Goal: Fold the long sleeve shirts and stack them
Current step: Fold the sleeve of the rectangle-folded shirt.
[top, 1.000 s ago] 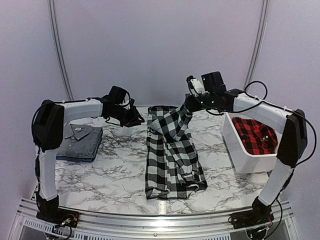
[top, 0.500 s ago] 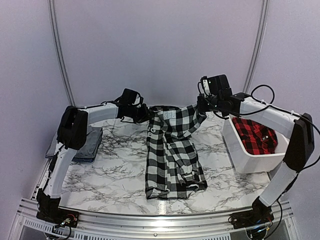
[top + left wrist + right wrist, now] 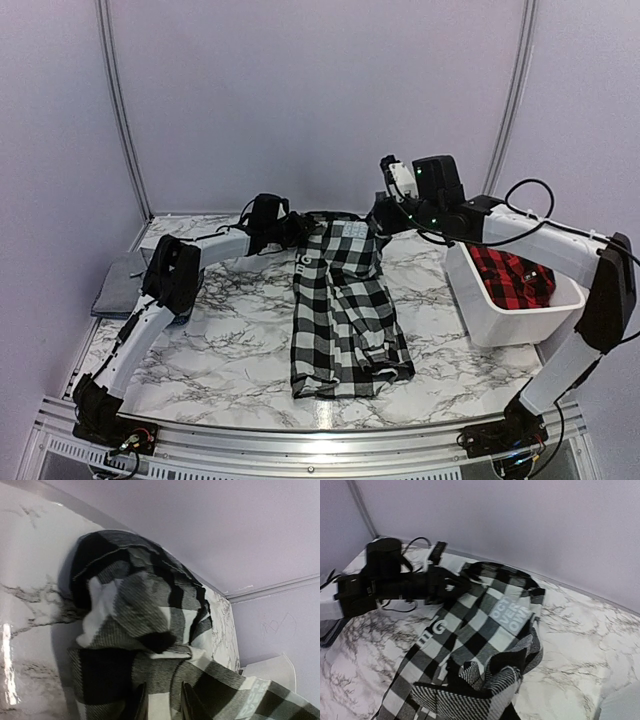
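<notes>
The black-and-white checked shirt lies lengthwise down the middle of the table, narrowly folded, collar end at the back. My left gripper is at its far-left corner. In the left wrist view its fingertips stand a little apart, with checked cloth between and beyond them. My right gripper is high over the far-right corner, shut on a bunched fold of the same shirt that hides its fingers. The grey shirt lies folded at the left edge, partly behind my left arm. The red-and-black shirt sits in the bin.
A white bin stands on the right side of the marble table. My left arm stretches across the back left, over the grey shirt. The back wall is close behind both grippers.
The left arm swung right to the checked shirt's far-left corner. The right gripper carried the raised fold out to the right, then brought it back over the shirt's back end.
</notes>
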Controlling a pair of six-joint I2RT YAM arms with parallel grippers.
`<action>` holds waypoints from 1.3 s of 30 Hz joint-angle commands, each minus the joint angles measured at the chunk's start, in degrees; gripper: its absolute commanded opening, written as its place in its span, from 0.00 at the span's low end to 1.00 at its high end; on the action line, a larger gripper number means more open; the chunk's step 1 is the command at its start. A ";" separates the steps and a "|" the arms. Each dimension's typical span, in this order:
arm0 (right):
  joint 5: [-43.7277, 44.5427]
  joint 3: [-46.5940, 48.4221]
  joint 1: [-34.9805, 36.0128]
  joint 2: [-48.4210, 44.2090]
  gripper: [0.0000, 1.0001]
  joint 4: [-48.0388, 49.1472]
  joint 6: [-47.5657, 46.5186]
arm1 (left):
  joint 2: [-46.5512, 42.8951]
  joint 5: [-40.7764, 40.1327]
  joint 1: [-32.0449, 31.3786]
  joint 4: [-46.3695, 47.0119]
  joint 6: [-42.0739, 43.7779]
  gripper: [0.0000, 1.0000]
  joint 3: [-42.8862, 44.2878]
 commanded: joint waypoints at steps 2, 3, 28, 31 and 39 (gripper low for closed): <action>-15.04 1.84 5.81 2.16 0.08 -4.25 -10.72 | 3.41 -3.23 1.31 3.91 -4.42 0.25 3.09; -16.04 1.84 7.02 2.88 0.08 -5.72 -12.01 | 3.68 -3.63 1.45 3.88 -4.73 0.25 3.05; -29.62 -1.39 15.16 11.30 0.07 -16.53 -14.75 | 4.25 -3.20 1.99 5.10 -5.83 0.27 3.18; -30.01 -1.74 15.91 11.83 0.07 -16.25 -14.44 | 4.08 -2.88 2.13 5.11 -5.81 0.27 3.18; -31.52 -1.66 15.93 13.26 0.21 -12.71 -11.95 | 3.44 -2.24 2.30 5.11 -5.52 0.27 3.18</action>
